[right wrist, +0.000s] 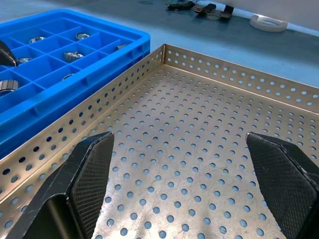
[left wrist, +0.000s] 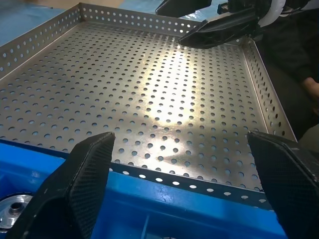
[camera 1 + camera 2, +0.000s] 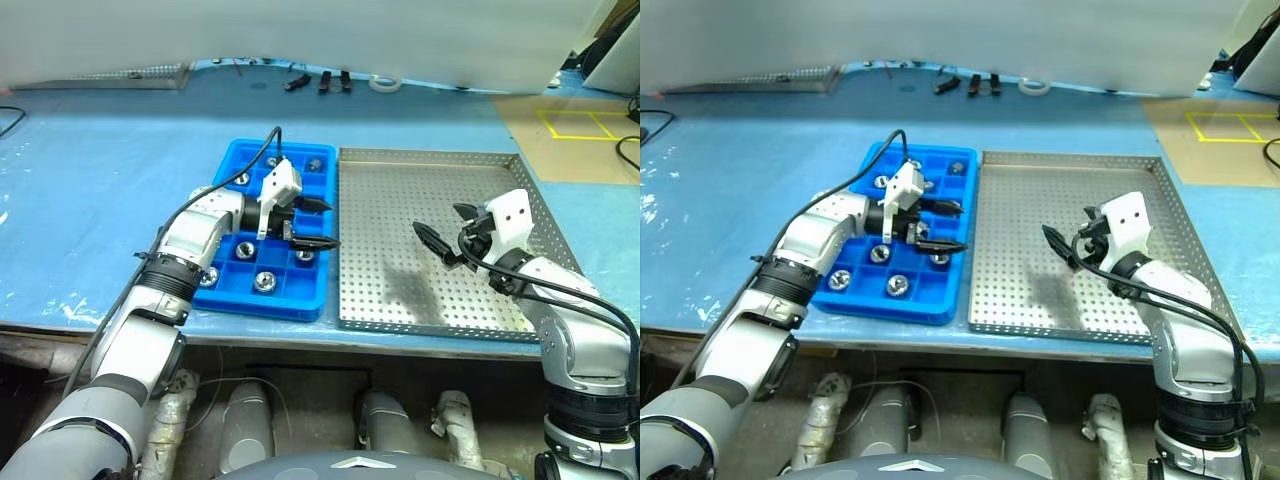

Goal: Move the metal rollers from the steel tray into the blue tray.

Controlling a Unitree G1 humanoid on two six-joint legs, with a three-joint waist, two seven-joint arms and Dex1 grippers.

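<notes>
Metal rollers (image 3: 264, 282), shiny silver rings, sit in blue tray (image 3: 222, 298) compartments.

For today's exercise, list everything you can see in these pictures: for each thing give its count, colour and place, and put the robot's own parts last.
Steel tray: one, silver, perforated, on the table, no rollers visible in it.
Blue tray: one, bright blue, touching the steel tray's left side.
Metal rollers: several, shiny silver, in the blue tray's compartments; exact count unclear.
Tape roll: one, white, at the table's far edge.
Small dark tools: a few, black, beside the tape roll.
Table sheet: one, pale blue.
Left gripper: black jaws open, over the blue tray's right edge.
Right gripper: black jaws open, over the steel tray.
</notes>
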